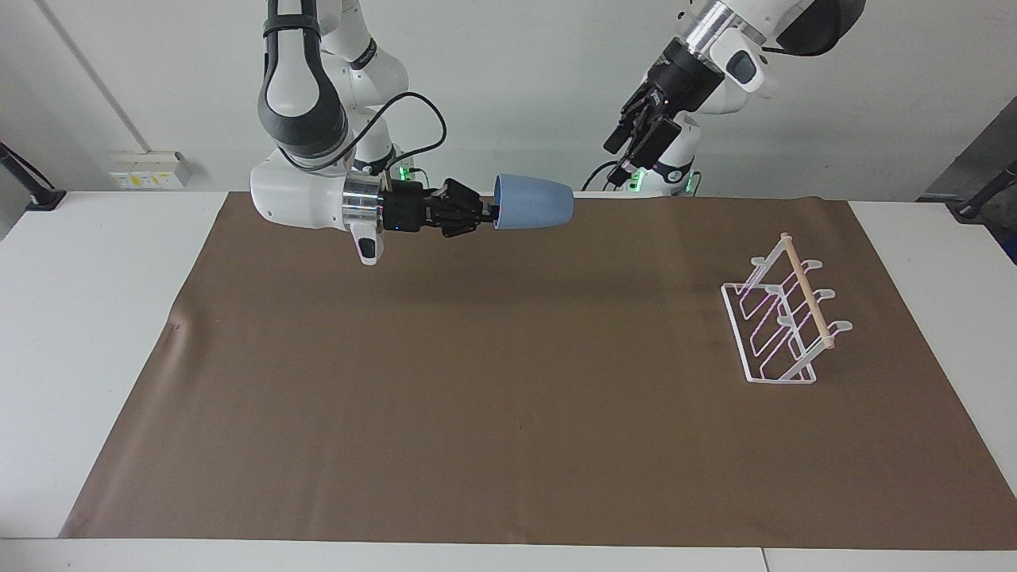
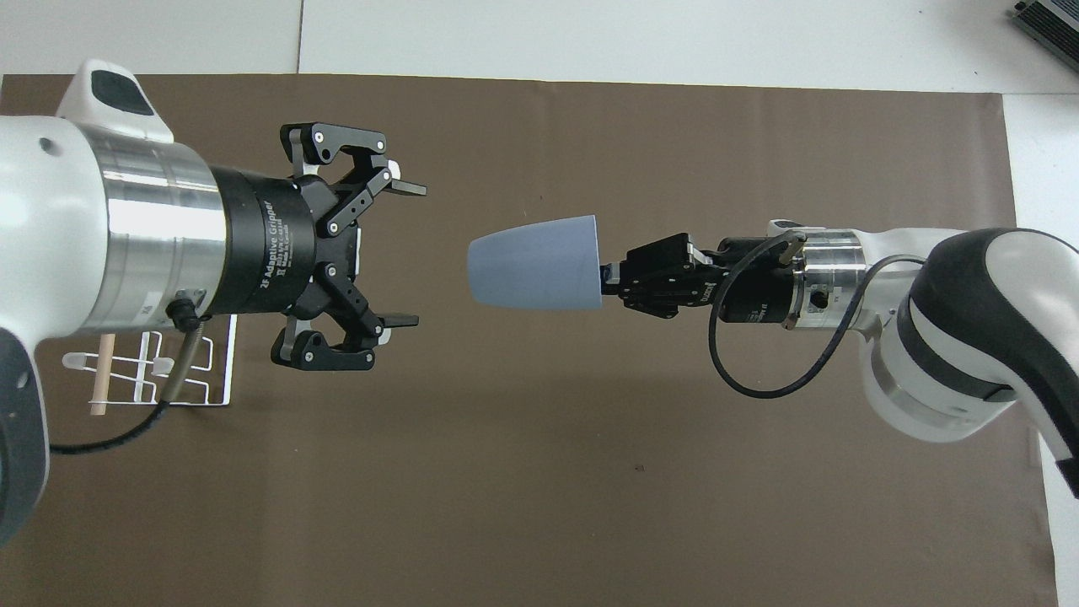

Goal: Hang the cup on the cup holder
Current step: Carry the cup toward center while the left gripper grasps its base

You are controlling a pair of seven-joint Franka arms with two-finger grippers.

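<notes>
My right gripper (image 1: 490,213) is shut on the rim of the light-blue cup (image 1: 534,203) and holds it on its side in the air, over the middle of the mat. The cup's base points toward the left arm's end. In the overhead view the cup (image 2: 535,263) hangs from my right gripper (image 2: 609,274). My left gripper (image 1: 622,155) is raised high and open (image 2: 415,253), facing the cup's base with a gap between them. The white wire cup holder (image 1: 783,314) stands empty at the left arm's end, partly covered by the left arm in the overhead view (image 2: 202,371).
A brown mat (image 1: 477,397) covers most of the white table (image 1: 95,334). A black cable (image 2: 742,371) loops from my right wrist. Both arm bases stand at the robots' edge.
</notes>
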